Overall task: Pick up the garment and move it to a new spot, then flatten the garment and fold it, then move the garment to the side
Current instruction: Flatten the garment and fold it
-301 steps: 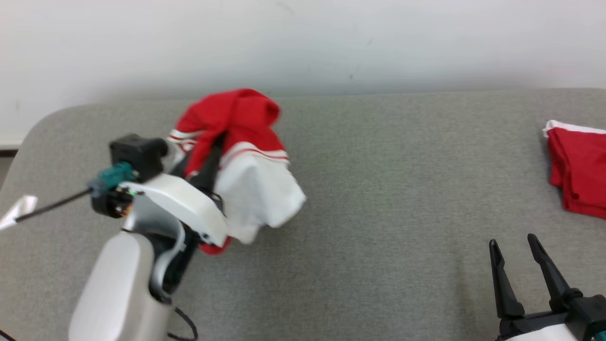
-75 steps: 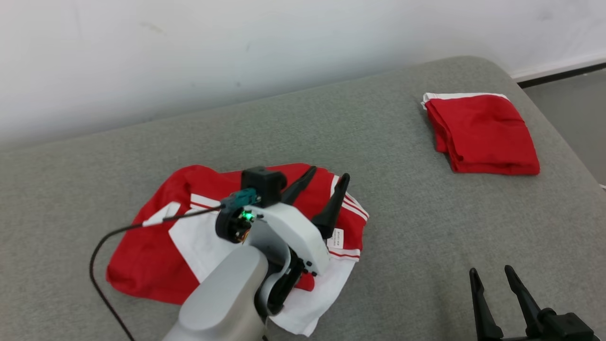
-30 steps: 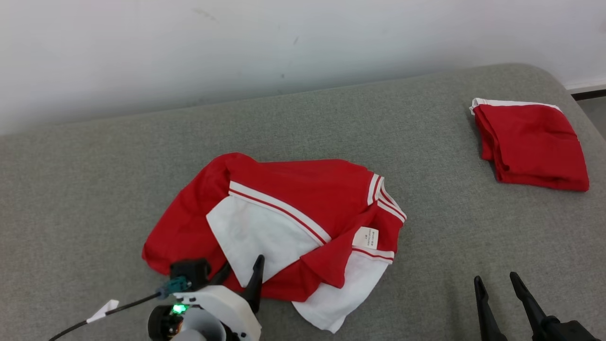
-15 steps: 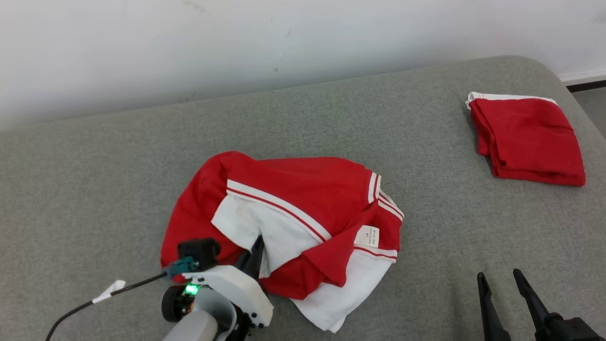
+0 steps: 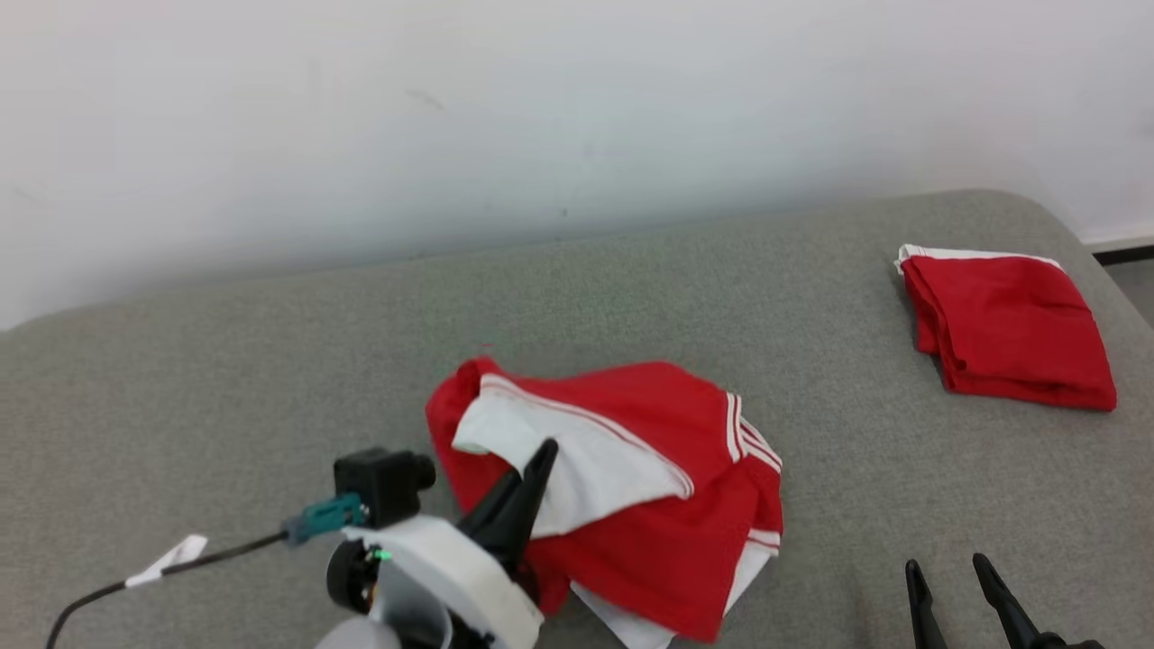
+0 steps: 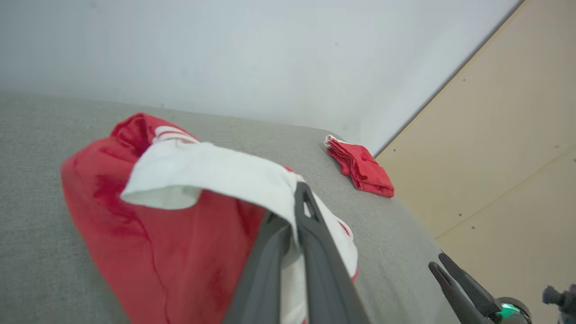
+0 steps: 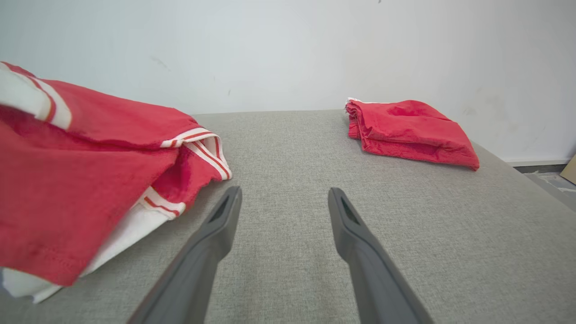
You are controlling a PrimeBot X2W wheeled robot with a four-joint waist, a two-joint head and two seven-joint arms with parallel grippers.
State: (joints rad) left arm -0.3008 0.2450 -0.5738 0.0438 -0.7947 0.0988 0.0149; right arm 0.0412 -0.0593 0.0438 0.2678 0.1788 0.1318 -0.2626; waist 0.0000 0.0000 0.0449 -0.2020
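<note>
Garment lies bunched and partly lifted at lower centre of the head view, on the grey cushion. My left gripper is clenched on its white panel. My right gripper hangs spread and empty, lower right. I judge the pick-up is under way, with flattening, folding and setting aside left. A folded red cloth lies upper right. Nothing here acts as a container.

On the bench, a folded cloth lies well right of and behind the garment; left gripper at its near-left edge, right gripper seemingly apart, near-right.
</note>
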